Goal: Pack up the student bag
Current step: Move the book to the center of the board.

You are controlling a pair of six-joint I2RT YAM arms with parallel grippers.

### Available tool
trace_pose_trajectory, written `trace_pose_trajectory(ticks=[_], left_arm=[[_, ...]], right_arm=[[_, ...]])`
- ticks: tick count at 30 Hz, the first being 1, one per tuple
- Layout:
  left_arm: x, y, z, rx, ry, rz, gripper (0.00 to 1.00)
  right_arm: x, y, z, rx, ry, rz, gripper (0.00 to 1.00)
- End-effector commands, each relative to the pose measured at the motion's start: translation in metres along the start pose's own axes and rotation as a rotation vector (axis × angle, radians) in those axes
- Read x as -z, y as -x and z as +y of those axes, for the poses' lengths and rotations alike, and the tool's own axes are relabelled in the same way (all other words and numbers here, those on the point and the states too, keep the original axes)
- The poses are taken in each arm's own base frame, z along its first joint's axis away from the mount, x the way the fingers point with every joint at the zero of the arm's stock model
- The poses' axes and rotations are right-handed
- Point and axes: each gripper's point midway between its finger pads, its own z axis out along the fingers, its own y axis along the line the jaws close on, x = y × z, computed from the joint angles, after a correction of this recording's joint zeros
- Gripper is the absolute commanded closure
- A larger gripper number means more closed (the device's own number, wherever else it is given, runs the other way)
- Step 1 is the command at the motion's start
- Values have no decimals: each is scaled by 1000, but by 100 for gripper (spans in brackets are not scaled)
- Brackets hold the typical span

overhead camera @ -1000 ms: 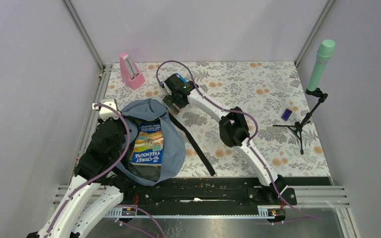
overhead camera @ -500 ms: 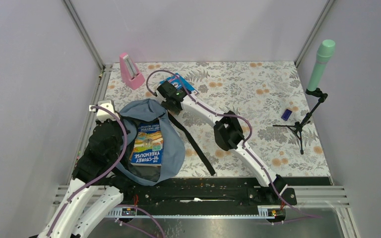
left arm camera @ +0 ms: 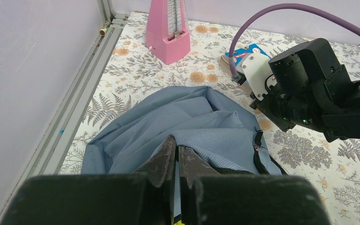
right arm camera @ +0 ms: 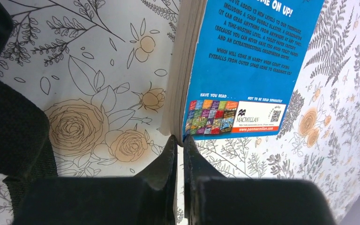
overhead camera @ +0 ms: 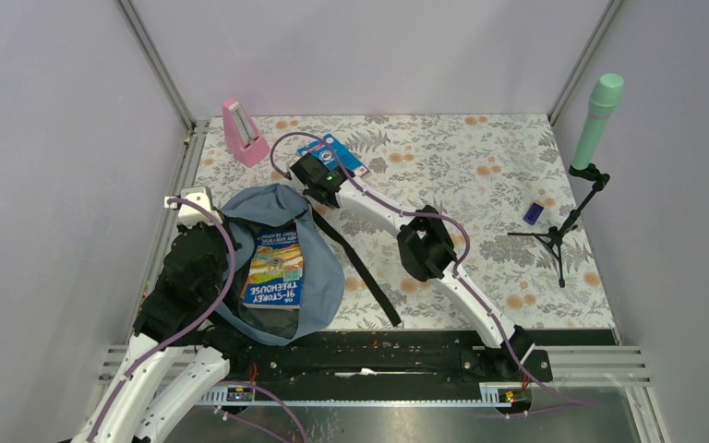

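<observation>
The student bag lies open at the near left, grey-blue, with a Treehouse book inside it. My left gripper is shut on the bag's upper fabric edge and holds it up. A second book with a blue back cover lies flat on the floral cloth behind the bag, seen as the blue book from above. My right gripper is shut, with its tips at that book's near corner. The book's edge is pinched between them.
The bag's black strap trails across the cloth toward the near edge. A pink metronome stands at the back left. At the right stand a green microphone on a black tripod and a small blue object. Walls enclose three sides.
My right gripper went from open to shut and shifted left, uncovering more of the blue book. The left gripper and the bag have not moved.
</observation>
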Motion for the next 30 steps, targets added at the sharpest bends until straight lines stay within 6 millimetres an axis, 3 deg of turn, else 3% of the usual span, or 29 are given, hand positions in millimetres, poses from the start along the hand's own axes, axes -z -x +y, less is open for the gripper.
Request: trace_pose_trajectory(ticks=[1, 4, 9, 14, 17, 24, 30], left_arm=[[6, 48, 2, 120, 3, -169, 100], [5, 47, 1, 118, 0, -166, 100], [5, 47, 0, 117, -2, -165, 100], [5, 47, 0, 116, -5, -163, 100], [4, 46, -1, 116, -6, -162, 100], [4, 46, -1, 116, -5, -160, 100], [2, 44, -2, 114, -7, -153, 100]], right_arm=[[29, 17, -9, -103, 15, -72, 100], [49, 18, -18, -153, 9, -83, 100], [81, 1, -26, -202, 7, -65, 100], [102, -49, -15, -217, 39, 9, 100], [122, -80, -4, -244, 82, 26, 100], [167, -156, 49, -338, 306, 106, 100], [198, -181, 77, -392, 389, 103, 100]])
